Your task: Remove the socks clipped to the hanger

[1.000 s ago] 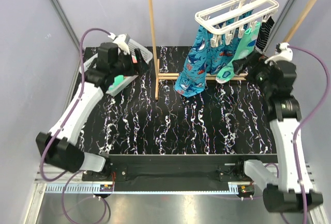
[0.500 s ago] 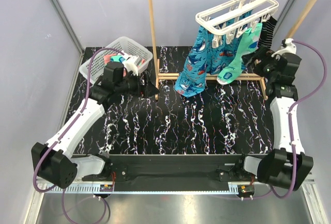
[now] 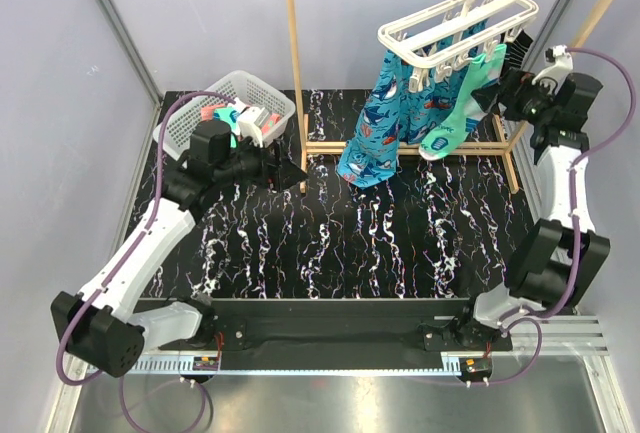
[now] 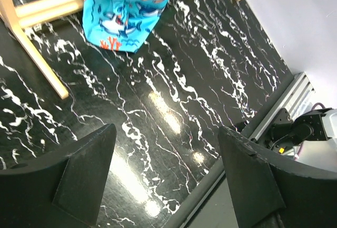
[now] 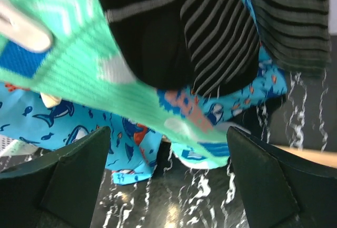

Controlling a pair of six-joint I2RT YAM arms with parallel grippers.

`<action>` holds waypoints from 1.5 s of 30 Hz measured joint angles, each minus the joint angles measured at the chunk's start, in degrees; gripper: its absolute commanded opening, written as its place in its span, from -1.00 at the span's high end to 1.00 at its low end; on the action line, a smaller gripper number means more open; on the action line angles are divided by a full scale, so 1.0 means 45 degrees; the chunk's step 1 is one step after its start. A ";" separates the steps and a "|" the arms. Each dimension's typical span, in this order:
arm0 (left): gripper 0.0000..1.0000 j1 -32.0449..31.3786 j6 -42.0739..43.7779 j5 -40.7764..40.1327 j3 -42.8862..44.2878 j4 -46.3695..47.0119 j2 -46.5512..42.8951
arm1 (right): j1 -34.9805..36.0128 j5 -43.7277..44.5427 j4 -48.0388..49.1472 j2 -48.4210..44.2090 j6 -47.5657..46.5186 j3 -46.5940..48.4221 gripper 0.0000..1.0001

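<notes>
- Hanger (image 3: 455, 23): white slatted clip frame, hooked on the wooden rack's (image 3: 295, 73) top rail, at 1 o'clock over the counter (image 3: 380, 253).
- Socks still clipped: teal-green socks (image 3: 478, 81) and black-and-white striped socks (image 3: 517, 53), on the hanger's 3 o'clock side. The shark-print cloth (image 3: 380, 133) hangs just beside them.
- Socks off the hanger: coral-pink and teal pieces lie in the white mesh basket (image 3: 262, 91), at 10 o'clock on the counter. Judged partly done; at least the teal and striped socks remain.
- Right claw (image 3: 485, 101): spread, pinching nothing, level with the hanging socks. Its wrist view shows the striped sock (image 5: 210, 43) and teal sock (image 5: 68, 54) close ahead.
- Left claw (image 3: 295, 177): spread, empty, over bare counter near the rack's post.
- Change from earlier frame: the left claw has swung from the basket towards 5 o'clock, and the right claw has moved across and down to sock height.
</notes>
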 measured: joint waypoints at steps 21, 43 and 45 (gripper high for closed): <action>-0.65 -0.0049 -0.0335 0.0010 0.0000 0.0107 -0.0199 | 0.0554 -0.0733 0.0500 -0.1360 0.0287 -0.0991 0.51; -0.64 -0.5561 -0.1885 -0.3764 0.1996 0.1676 0.1326 | 0.1846 0.0291 -0.3031 -0.3842 0.3745 -0.0335 1.00; -0.64 -0.5853 -0.1768 -0.4260 0.2448 0.2064 0.1671 | 0.1991 0.0194 -0.3036 -0.3949 0.4172 -0.0204 1.00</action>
